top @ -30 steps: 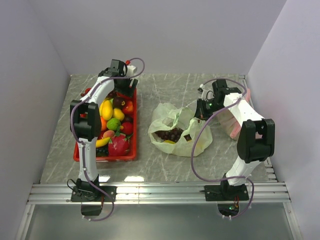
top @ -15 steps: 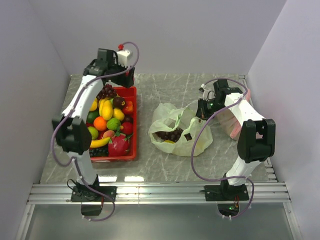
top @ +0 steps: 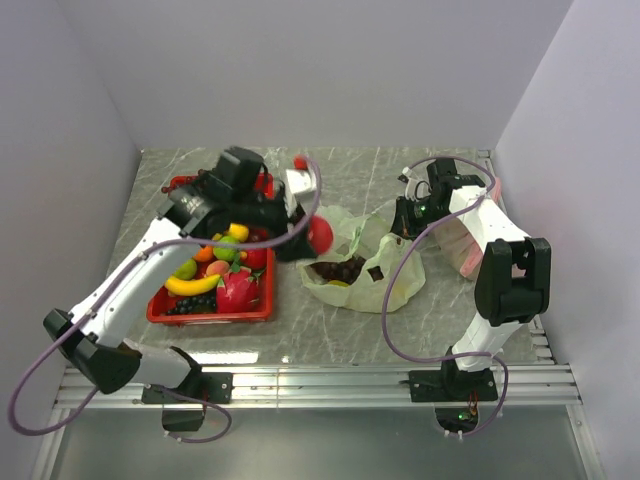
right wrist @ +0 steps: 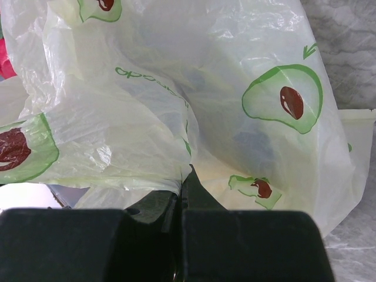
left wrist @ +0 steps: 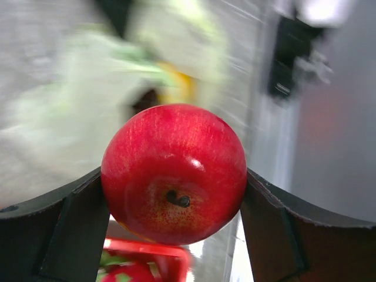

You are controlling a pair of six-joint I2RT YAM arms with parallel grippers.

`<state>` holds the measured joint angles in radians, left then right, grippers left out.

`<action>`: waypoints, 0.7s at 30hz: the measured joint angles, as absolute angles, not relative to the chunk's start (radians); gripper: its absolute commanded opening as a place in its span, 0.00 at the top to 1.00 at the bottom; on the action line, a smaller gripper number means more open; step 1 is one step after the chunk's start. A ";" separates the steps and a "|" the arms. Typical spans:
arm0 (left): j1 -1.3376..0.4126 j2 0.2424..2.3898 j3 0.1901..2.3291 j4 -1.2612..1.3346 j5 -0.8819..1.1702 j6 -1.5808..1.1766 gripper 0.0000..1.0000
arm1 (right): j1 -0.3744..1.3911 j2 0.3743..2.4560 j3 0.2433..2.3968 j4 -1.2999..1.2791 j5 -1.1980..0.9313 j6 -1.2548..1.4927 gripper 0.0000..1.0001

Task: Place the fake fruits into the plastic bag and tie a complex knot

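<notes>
Left hand (left wrist: pixel 173 202) clamps the red apple (left wrist: pixel 174 170) at the plastic bag's (top: pixel 352 238) rim — right hand (right wrist: pixel 180 197), closed, pinches the opposite edge.

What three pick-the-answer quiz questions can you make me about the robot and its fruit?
1. Where is the red apple?
A) in the red tray
B) held by the left hand
C) deep inside the plastic bag

2. What colour are the grapes in the bag?
A) purple
B) orange
C) white

3. What is the right hand doing?
A) wide open
B) shut on a spoon
C) shut on the bag's edge

Answers:
1 B, the left wrist view shows the apple clamped between the fingers.
2 A, a dark purple bunch shows in the bag's mouth.
3 C, its closed fingers pinch the thin plastic.
</notes>
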<state>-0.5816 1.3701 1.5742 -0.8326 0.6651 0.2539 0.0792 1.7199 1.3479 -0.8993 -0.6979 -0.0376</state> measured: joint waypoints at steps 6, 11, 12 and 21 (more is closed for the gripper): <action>-0.764 1.354 1.507 -0.945 0.711 0.358 0.58 | 0.079 1.719 1.348 -0.896 -0.717 -0.019 1.00; -0.817 1.407 1.441 -0.954 0.714 0.405 0.59 | 0.079 1.705 1.348 -0.897 -0.748 -0.016 1.00; -0.819 1.430 1.436 -0.947 0.710 0.403 0.59 | 0.079 1.700 1.348 -0.898 -0.752 -0.017 1.00; -0.729 1.613 1.440 -0.663 0.596 0.245 0.54 | 0.083 1.674 1.346 -0.933 -0.742 -0.093 1.00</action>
